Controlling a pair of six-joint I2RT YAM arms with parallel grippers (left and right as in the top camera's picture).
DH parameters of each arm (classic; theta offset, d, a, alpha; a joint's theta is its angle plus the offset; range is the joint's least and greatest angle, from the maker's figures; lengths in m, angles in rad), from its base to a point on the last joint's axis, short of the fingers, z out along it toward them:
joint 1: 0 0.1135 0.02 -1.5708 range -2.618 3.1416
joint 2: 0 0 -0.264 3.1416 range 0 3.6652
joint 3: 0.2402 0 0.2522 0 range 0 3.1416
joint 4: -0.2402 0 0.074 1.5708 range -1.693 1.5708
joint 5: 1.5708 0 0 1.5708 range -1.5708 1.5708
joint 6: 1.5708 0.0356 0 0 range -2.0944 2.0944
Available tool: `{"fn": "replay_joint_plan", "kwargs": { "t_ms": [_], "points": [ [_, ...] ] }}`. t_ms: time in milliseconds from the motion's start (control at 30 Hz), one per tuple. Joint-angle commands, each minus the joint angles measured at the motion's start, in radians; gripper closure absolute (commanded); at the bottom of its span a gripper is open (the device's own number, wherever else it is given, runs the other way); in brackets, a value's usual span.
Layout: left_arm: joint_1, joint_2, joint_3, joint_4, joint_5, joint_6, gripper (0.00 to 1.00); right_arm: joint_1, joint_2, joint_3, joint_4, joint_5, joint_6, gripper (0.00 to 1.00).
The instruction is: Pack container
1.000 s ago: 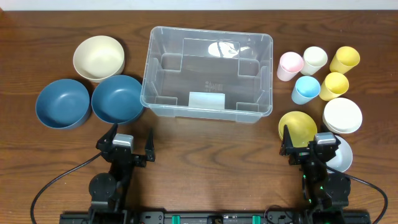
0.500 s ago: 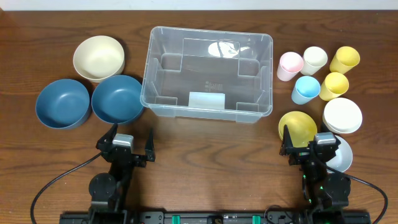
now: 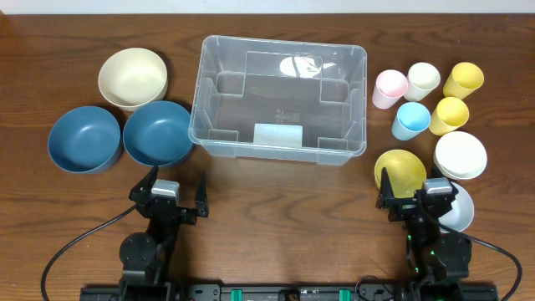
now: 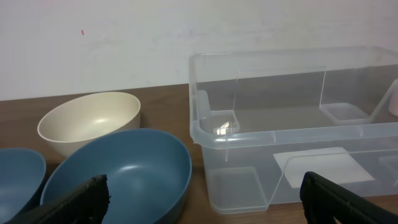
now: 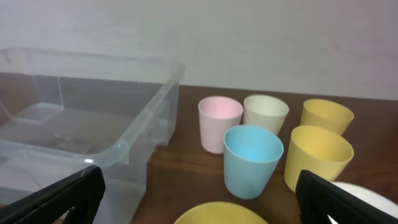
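The large clear plastic container (image 3: 278, 96) stands empty at the table's centre back; it also shows in the left wrist view (image 4: 298, 124) and the right wrist view (image 5: 74, 124). My left gripper (image 3: 173, 197) is open and empty near the front edge, below a blue bowl (image 3: 158, 133). My right gripper (image 3: 418, 194) is open and empty, just in front of a yellow plate (image 3: 399, 169). Neither gripper touches anything.
Left of the container are a cream bowl (image 3: 132, 78) and a second blue bowl (image 3: 84, 140). Right of it stand pink (image 3: 389, 88), cream (image 3: 423, 81), light blue (image 3: 411, 120) and two yellow cups (image 3: 463, 80), plus white plates (image 3: 461, 155).
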Motion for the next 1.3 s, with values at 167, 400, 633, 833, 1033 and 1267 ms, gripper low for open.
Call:
{"fn": "replay_joint_plan", "kwargs": {
  "t_ms": [167, 400, 633, 833, 1033, 1267],
  "points": [
    [0.005, -0.006, -0.018, -0.034, 0.018, 0.01, 0.02, -0.014, -0.006, -0.002, 0.044, 0.006, -0.014, 0.01],
    [0.005, -0.006, -0.018, -0.034, 0.018, 0.01, 0.02, -0.014, -0.006, -0.002, 0.046, 0.006, -0.014, 0.01],
    [0.005, -0.006, -0.018, -0.034, 0.018, 0.01, 0.02, -0.014, -0.006, -0.002, 0.039, 0.007, -0.015, 0.01],
    [0.005, -0.006, -0.018, -0.034, 0.018, 0.01, 0.02, -0.014, -0.006, -0.001, 0.037, 0.007, -0.014, 0.01],
    [0.005, -0.006, -0.018, -0.034, 0.018, 0.01, 0.02, -0.014, -0.006, 0.058, -0.046, 0.089, 0.015, 0.01],
    [0.005, -0.006, -0.018, -0.034, 0.018, 0.01, 0.02, -0.014, 0.003, 0.293, -0.253, 0.216, 0.057, 0.01]
  ]
}}
